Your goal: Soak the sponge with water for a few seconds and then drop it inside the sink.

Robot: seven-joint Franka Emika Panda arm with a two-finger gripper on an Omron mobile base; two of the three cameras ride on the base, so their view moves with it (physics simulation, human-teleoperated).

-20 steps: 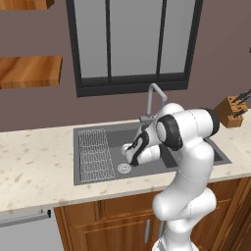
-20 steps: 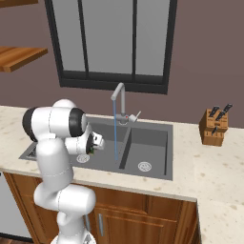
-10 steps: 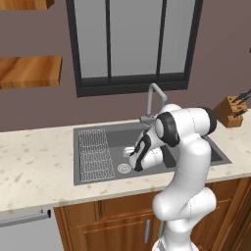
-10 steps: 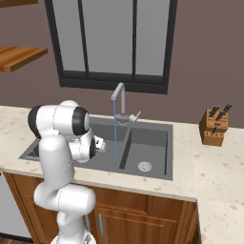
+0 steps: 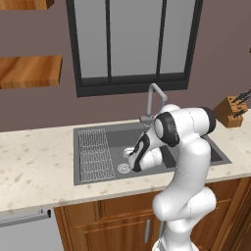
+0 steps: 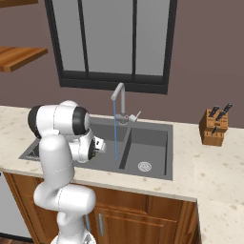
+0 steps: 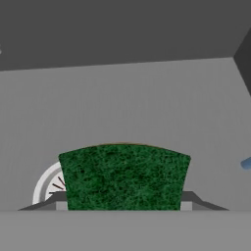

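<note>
The sponge (image 7: 124, 176) shows its dark green face with a thin yellow edge along the top in the hand view. My gripper (image 7: 124, 203) is shut on it, one finger tip at each side. The hand hangs low inside the left basin of the dark grey sink (image 5: 122, 137), close above the round silver drain (image 5: 124, 168). That drain (image 7: 48, 184) peeks out behind the sponge's left side. The water (image 6: 115, 136) falls as a thin blue stream from the gooseneck faucet (image 6: 119, 97), a little to the right of my gripper (image 6: 101, 145). A bit of the stream (image 7: 246, 163) shows at the right edge of the hand view.
A ribbed wire rack (image 5: 93, 154) lies in the left part of the sink. The right basin (image 6: 147, 143) has its own drain (image 6: 144, 166). A wooden knife block (image 6: 213, 126) stands on the counter at the right. A dark-framed window sits behind the faucet.
The arm has sunk a little, carrying the hand slightly lower in the left basin. The sponge stays in the grip and the water keeps running.
</note>
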